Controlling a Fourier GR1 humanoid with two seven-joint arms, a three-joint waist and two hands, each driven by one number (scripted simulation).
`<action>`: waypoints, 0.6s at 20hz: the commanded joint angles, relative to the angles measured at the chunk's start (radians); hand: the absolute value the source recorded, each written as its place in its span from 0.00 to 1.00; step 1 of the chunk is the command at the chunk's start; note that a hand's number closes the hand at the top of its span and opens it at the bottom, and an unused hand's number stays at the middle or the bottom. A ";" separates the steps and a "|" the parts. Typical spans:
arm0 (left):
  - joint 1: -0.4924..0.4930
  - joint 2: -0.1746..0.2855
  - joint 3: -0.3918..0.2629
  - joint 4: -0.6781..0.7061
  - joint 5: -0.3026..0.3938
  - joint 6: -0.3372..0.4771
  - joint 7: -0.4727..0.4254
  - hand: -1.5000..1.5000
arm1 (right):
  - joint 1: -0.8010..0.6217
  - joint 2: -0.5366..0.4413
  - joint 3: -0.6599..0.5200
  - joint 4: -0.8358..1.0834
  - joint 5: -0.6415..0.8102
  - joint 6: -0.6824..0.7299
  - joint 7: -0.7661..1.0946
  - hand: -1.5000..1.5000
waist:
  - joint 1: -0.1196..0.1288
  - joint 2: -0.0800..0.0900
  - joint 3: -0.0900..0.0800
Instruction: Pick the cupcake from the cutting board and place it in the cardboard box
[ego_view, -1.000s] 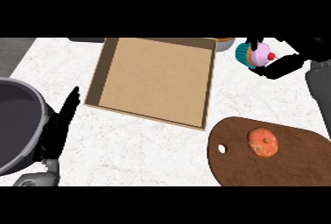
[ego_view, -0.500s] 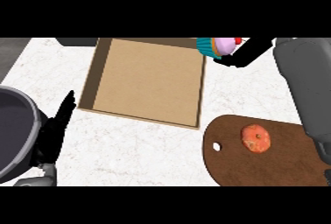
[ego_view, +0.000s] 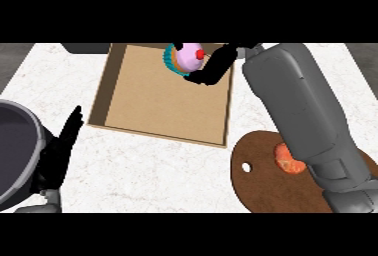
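The cupcake (ego_view: 184, 58), with pink frosting, a red cherry and a teal wrapper, is tipped on its side over the far part of the cardboard box (ego_view: 148, 105). My right hand (ego_view: 215, 64) is shut on it, black fingers curled along its right side. The right forearm reaches in from the lower right and crosses the brown cutting board (ego_view: 262, 182). An orange round item (ego_view: 286, 159) lies on that board, partly hidden by the forearm. My left hand (ego_view: 63, 145) rests open at the left edge, fingers up.
A dark grey pot (ego_view: 15, 145) sits at the left edge beside the left hand. The white marbled counter (ego_view: 155, 175) spreads between the box and the front edge. A dark object (ego_view: 87, 47) shows behind the box's far left corner.
The right hand has carried the cupcake leftward, from beyond the box's far right corner to over the box's far part. The forearm now covers part of the cutting board.
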 joint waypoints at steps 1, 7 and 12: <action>-0.034 -0.019 -0.015 0.000 -0.026 0.024 0.042 0.50 | -0.036 0.113 0.049 0.014 0.052 -0.031 0.114 1.00 | -0.006 -0.001 0.000; 0.024 -0.008 -0.003 -0.011 -0.011 0.002 -0.011 0.50 | -0.069 0.138 0.155 0.191 0.067 -0.115 0.116 1.00 | 0.010 0.002 0.000; -0.037 -0.042 -0.033 0.007 -0.033 0.021 0.012 0.50 | -0.082 0.139 0.288 0.362 0.001 -0.268 0.147 1.00 | 0.028 0.009 0.000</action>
